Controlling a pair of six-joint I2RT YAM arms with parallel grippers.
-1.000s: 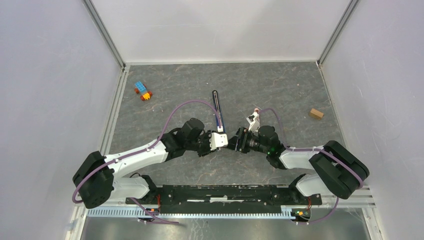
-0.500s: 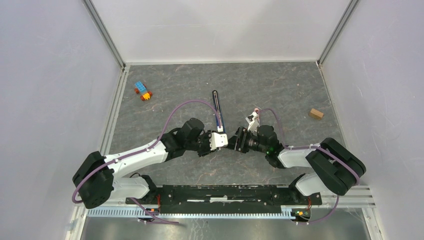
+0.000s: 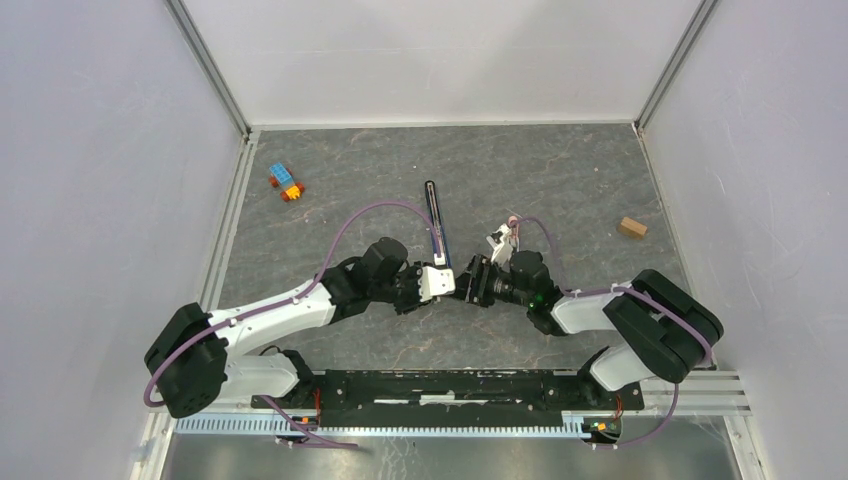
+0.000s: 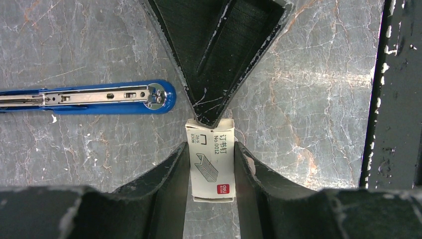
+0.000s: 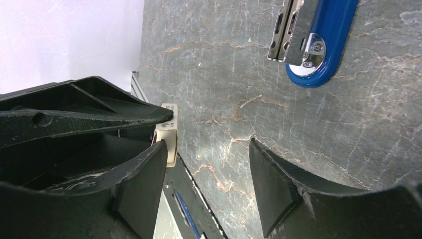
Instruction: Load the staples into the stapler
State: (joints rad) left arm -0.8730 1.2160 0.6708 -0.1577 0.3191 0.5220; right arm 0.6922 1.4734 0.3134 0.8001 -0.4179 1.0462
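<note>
1. At mid-table, on the near side of the stapler (image 3: 433, 222), my two grippers face each other tip to tip.
2. Left gripper (image 4: 211, 149): jaws narrow, clamped on the long sides of a small white staple box (image 4: 211, 172), with its printed face toward my wrist camera.
3. Right gripper (image 5: 208, 149): jaws apart, nothing between them. One fingertip (image 4: 208, 112) sits at the box's free end. Whether it touches, I cannot tell.
4. Stapler: lying on the grey table (image 4: 308, 89), opened out flat with the silver rail showing. Its blue rounded end is just beside the box, not touching it.
5. Staples themselves: not made out. The box contents are hidden.
</note>
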